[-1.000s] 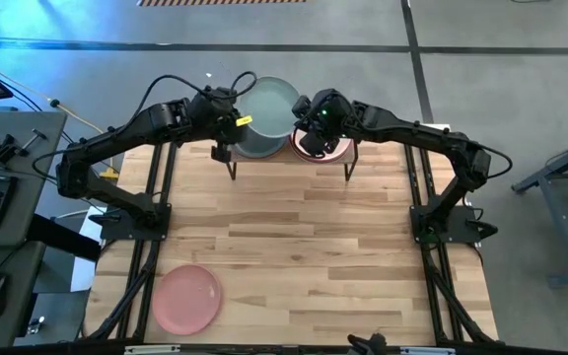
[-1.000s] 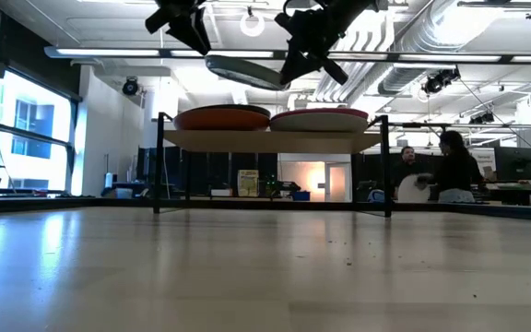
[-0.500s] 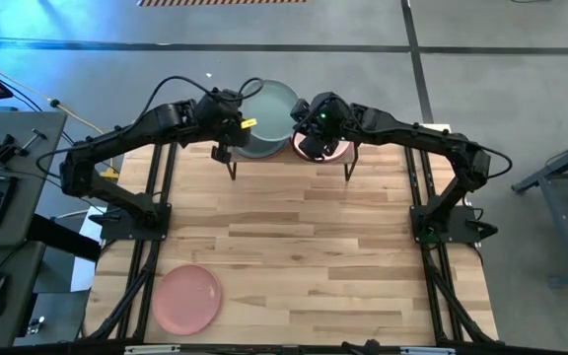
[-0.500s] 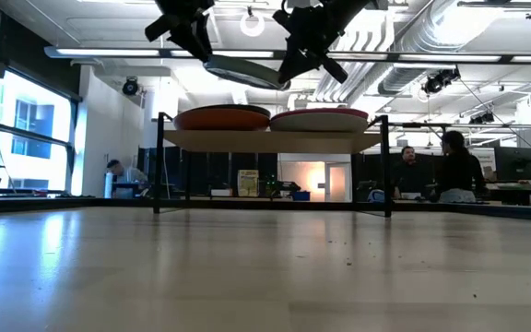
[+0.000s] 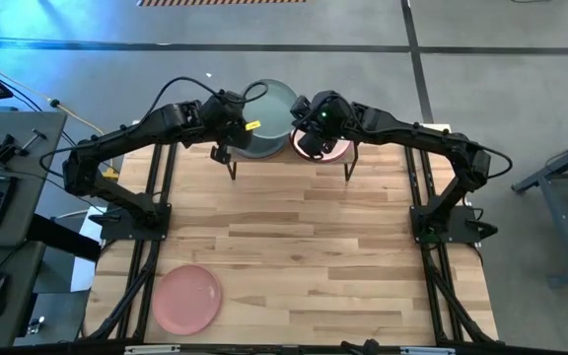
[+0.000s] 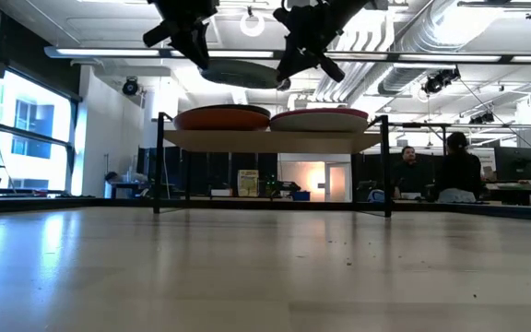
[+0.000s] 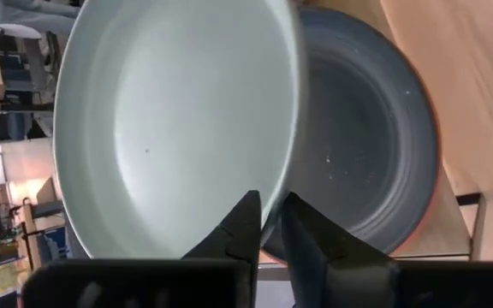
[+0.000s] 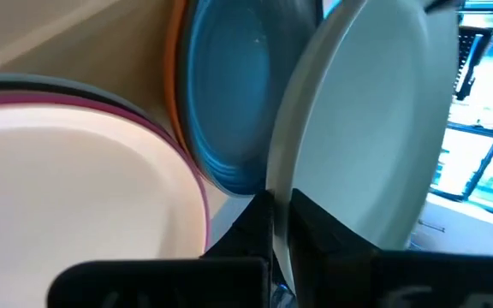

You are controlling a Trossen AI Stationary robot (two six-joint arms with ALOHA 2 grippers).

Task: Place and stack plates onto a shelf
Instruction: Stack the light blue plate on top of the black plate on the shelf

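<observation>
1. High view: both grippers are meeting over the shelf point(image 5: 348, 161) at the table's point(image 5: 294, 256) far edge. The left gripper point(image 5: 235, 126) is pinching one rim of the teal plate point(image 5: 274, 108) and the right gripper point(image 5: 309, 126) is pinching the opposite rim. The arms are covering most of the shelf; only its near edge and two black legs are showing. A dark grey plate point(image 5: 256, 150) is peeking out under the teal one, and a cream plate point(image 5: 338, 151) is peeking past the right gripper. A pink plate point(image 5: 186, 298) is lying alone near the table's front left corner, with wide bare wood between it and the shelf.

2. Low view: the teal plate point(image 6: 240, 74) is hanging level above the left stack point(image 6: 221, 117), apart from it, with clear air between them. The right stack point(image 6: 319, 120) is sitting just beside the left one on the board. Both arms are being cut off by the picture's top.

3. Left wrist view: the left fingers point(image 7: 246, 227) are pressing on the teal plate's point(image 7: 178, 128) smooth matte rim. The round dark grey plate point(image 7: 366, 145) is lying behind it, partly hidden.

4. Right wrist view: the right fingers point(image 8: 259, 224) are clamping the teal plate's point(image 8: 366, 128) thin edge. The cream plate point(image 8: 75, 188), with a magenta rim beneath it, is being cut off at the picture's edge.
</observation>
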